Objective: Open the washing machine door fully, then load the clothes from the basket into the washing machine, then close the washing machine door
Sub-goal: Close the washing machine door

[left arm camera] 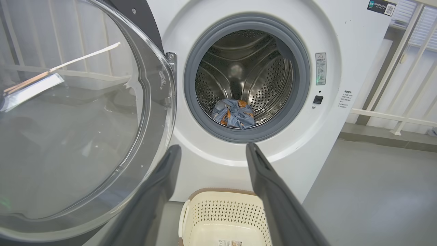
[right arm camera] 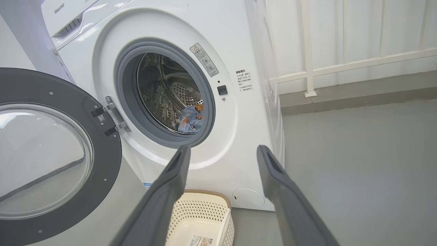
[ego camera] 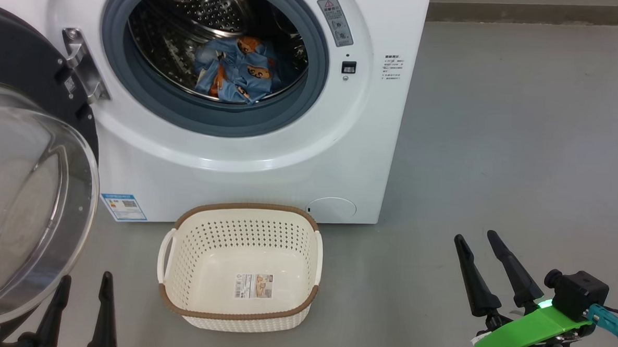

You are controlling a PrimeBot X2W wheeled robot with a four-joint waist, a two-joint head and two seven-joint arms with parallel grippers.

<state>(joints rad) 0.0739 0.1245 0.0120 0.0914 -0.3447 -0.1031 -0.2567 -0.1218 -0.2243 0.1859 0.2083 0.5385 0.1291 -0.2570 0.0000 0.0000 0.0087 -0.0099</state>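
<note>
Head view: the left gripper sits at seven o'clock of the frame, its two dark fingers parted with nothing between them. The right gripper is at four o'clock, likewise spread and holding nothing, above the grey floor and well apart from the machine.

Between the two, at six o'clock, the basket stands on the floor just in front of the washing machine. The paper label on its bottom is in plain sight.

From the left gripper, the washing machine door rises at eleven o'clock. It is swung wide open on its hinge at the machine's left side, and its clear bowl window bulges close beside the left fingers. Whether glass and fingers touch cannot be told.

The clothes lie at twelve o'clock of the frame, a blue bundle with orange-brown bears. They are bunched on the lower part of the steel drum, behind the grey gasket.

A small blue label sits on the machine's lower corner, at ten o'clock from the basket.
</note>
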